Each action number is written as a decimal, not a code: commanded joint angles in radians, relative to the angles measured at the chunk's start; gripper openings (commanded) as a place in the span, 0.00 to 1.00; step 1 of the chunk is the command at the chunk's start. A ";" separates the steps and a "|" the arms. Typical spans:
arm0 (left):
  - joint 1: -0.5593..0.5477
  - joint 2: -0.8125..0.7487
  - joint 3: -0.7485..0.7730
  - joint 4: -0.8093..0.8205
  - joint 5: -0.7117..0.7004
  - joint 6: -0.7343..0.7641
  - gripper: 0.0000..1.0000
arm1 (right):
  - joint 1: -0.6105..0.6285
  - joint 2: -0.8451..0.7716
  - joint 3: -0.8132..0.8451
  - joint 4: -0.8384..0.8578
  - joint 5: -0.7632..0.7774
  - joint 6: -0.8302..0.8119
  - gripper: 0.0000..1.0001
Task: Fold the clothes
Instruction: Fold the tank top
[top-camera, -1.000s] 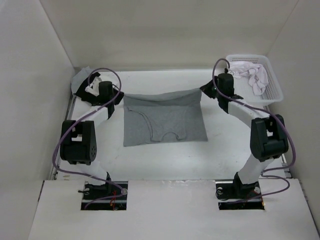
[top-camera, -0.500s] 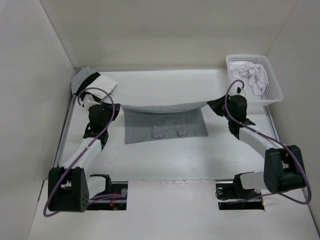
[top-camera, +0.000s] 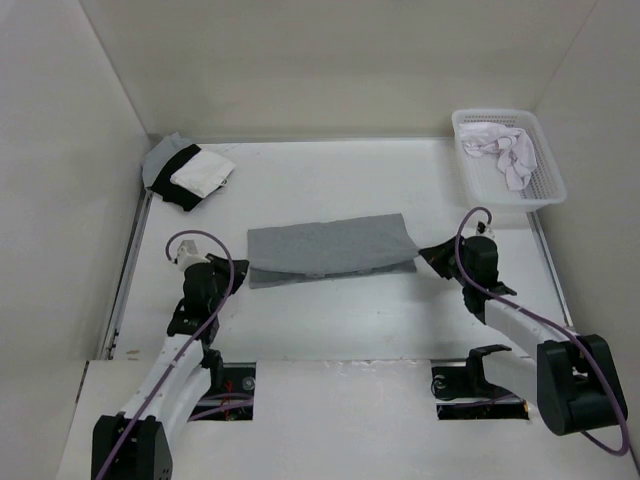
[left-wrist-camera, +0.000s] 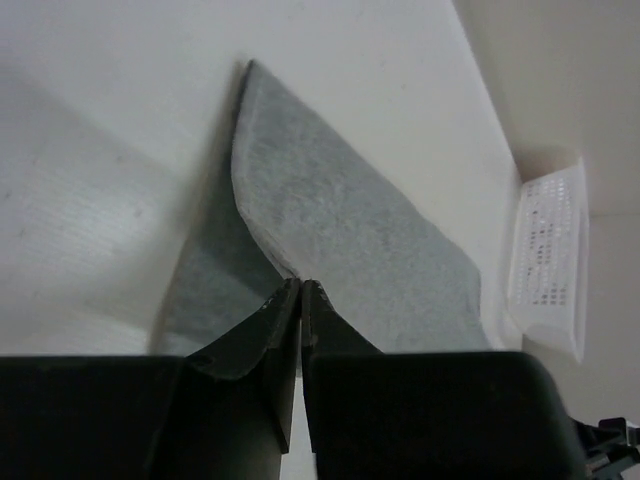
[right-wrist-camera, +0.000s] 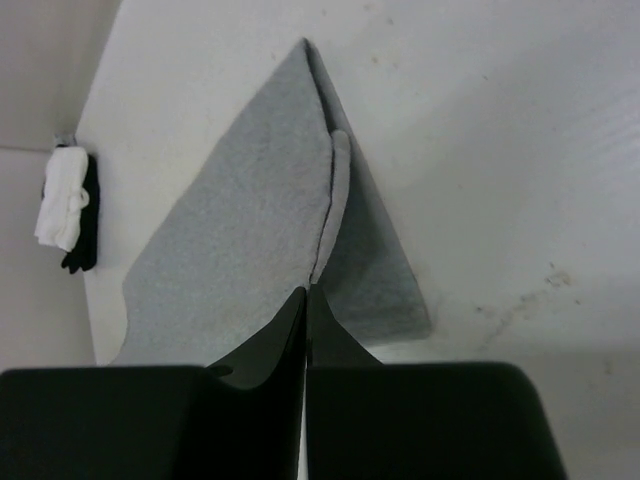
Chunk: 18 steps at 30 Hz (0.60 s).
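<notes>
Pinching the near corners of the grey tank top (top-camera: 330, 245), the left gripper (left-wrist-camera: 301, 287) and right gripper (right-wrist-camera: 306, 290) are clamped tight on its doubled edge. It lies mid-table (top-camera: 330, 320) as a flat band: one fold looks done, with more folds and the release left. A basket (top-camera: 548, 190) with a white garment (top-camera: 500, 148) sits far right and a stack of clothes (top-camera: 190, 172) far left, both well clear.

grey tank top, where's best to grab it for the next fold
Probably a short end: the grey tank top lies flat as a wide doubled strip, so pinch the right end's corners, coming low from the right, where the right hand sits.
</notes>
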 joint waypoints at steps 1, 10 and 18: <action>0.010 -0.015 -0.039 -0.056 -0.027 0.009 0.07 | -0.003 -0.011 -0.045 0.003 0.002 0.018 0.06; 0.017 0.097 0.094 -0.004 -0.041 0.018 0.20 | -0.003 0.008 0.006 -0.035 0.051 -0.064 0.47; -0.385 0.485 0.197 0.243 -0.190 -0.046 0.20 | 0.033 0.265 0.118 0.075 0.031 -0.030 0.46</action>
